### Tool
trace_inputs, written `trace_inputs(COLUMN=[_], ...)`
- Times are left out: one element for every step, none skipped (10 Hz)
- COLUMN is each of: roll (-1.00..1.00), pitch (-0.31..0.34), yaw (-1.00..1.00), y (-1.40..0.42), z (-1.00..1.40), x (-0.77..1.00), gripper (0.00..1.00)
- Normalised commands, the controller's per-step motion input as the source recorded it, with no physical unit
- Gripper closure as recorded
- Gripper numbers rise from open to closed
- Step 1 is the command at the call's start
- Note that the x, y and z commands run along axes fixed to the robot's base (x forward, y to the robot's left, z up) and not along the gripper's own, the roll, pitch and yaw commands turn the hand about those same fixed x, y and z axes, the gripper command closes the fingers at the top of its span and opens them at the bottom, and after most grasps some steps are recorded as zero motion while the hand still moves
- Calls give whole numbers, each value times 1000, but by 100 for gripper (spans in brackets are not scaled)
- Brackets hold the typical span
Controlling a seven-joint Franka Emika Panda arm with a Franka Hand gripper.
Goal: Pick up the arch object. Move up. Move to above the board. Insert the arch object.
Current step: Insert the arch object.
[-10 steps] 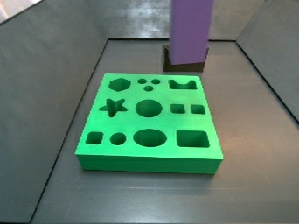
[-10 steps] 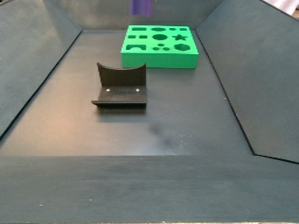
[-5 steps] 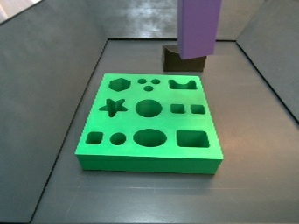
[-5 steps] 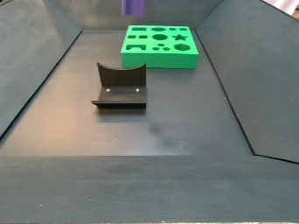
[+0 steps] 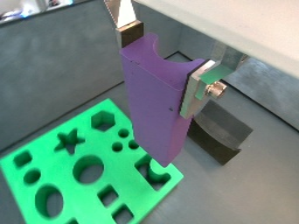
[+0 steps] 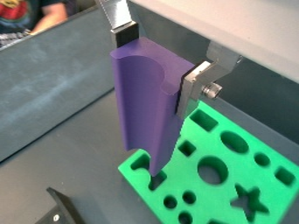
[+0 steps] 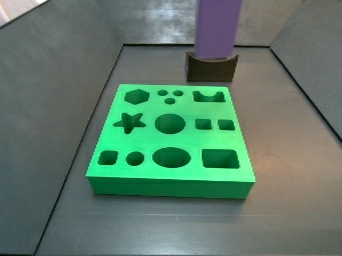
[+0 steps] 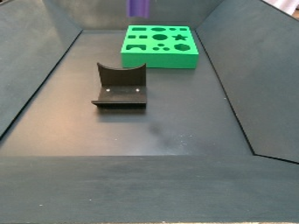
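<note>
The arch object (image 5: 156,101), a tall purple block, hangs upright with my gripper (image 5: 163,59) shut on its upper end; one silver finger (image 5: 198,87) presses its side. Both wrist views show the grip, with the arch object (image 6: 147,105) between the plates of the gripper (image 6: 162,59). Its lower end hovers over a corner of the green board (image 5: 65,171), clear of the surface. In both side views only the block's lower part shows, arch object (image 7: 218,25) and arch object (image 8: 139,7), while the gripper is out of frame. The board (image 7: 171,135) lies flat on the floor.
The dark fixture (image 8: 121,86) stands on the floor apart from the board (image 8: 160,44), and also shows as the fixture (image 7: 211,68) behind the block. Sloping grey walls (image 8: 35,79) enclose the floor on all sides.
The purple block has turned about its upright axis and shifted slightly sideways and back. Its lower end stands higher in a side view than a second ago.
</note>
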Motion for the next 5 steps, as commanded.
trace_inputs(roll=[-23, -14, 0, 0, 0], pitch=[0, -26, -161, -201, -220], yaw=[0, -157, -46, 0, 0], y=[0, -3, -26, 0, 0], z=[0, -466, -606, -594, -594], x=[0, 0, 163, 94, 0], gripper=[100, 100, 100, 100, 100])
